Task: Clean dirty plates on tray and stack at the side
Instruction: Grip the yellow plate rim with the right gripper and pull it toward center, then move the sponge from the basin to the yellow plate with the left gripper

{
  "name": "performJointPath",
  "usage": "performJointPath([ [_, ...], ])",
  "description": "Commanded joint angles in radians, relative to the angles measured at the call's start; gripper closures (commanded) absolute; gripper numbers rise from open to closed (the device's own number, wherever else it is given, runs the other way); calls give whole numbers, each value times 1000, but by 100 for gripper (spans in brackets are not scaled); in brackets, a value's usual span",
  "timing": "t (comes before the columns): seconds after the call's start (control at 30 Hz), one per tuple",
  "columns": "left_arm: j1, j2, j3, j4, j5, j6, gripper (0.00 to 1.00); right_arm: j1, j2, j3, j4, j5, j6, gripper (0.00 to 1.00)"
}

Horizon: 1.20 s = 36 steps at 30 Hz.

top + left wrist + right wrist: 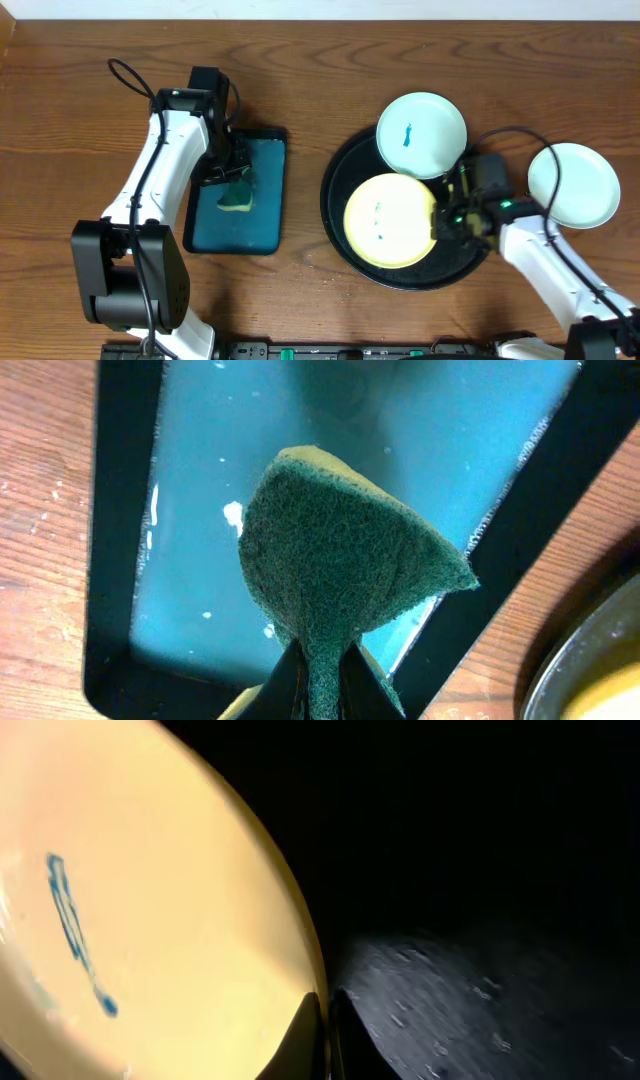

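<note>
The round black tray (340, 215) sits right of centre. A pale yellow plate (385, 220) with a blue smear lies in it. A mint-white plate (421, 133) with a blue smear rests on the tray's far rim. A second mint-white plate (573, 185) lies on the wood to the right of the tray. My right gripper (440, 215) is shut on the yellow plate's right rim (300, 950). My left gripper (232, 180) is shut on a green and yellow sponge (340, 560) and holds it over the teal tray (430, 440).
The teal rectangular tray (262, 215) with a black rim lies left of the black tray, with white specks on it. Bare brown wood runs between the two trays. The table's far edge is at the top of the overhead view.
</note>
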<state>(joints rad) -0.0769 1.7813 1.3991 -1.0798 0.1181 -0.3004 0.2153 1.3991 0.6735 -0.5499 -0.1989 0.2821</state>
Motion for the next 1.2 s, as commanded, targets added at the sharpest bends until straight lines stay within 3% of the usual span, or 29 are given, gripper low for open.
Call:
performJointPath([
  [0.0, -5, 3, -7, 10, 0, 38, 92, 47, 6, -23, 30, 43, 49, 99],
  [0.1, -5, 4, -61, 85, -68, 37, 92, 61, 8, -23, 48, 134, 73, 99],
  [0.33, -5, 17, -344, 396, -68, -77, 92, 61, 8, -23, 76, 149, 72, 99],
  [0.43, -5, 17, -396, 451, -55, -79, 92, 61, 8, -23, 92, 168, 71, 99],
  [0.6, -5, 15, -388, 428, -55, -79, 92, 61, 16, -23, 105, 172, 69, 99],
  [0.8, -8, -10, -217, 205, -43, -71, 93, 61, 44, -23, 106, 173, 71, 99],
  [0.93, -39, -59, -96, 100, 69, -51, 92, 61, 80, -23, 116, 173, 112, 99],
  [1.07, -121, -122, -79, 132, 201, -54, 92, 61, 117, -23, 137, 172, 122, 99],
  [1.17, -214, -132, -80, 159, 214, -94, 92, 61, 139, -23, 146, 172, 122, 99],
])
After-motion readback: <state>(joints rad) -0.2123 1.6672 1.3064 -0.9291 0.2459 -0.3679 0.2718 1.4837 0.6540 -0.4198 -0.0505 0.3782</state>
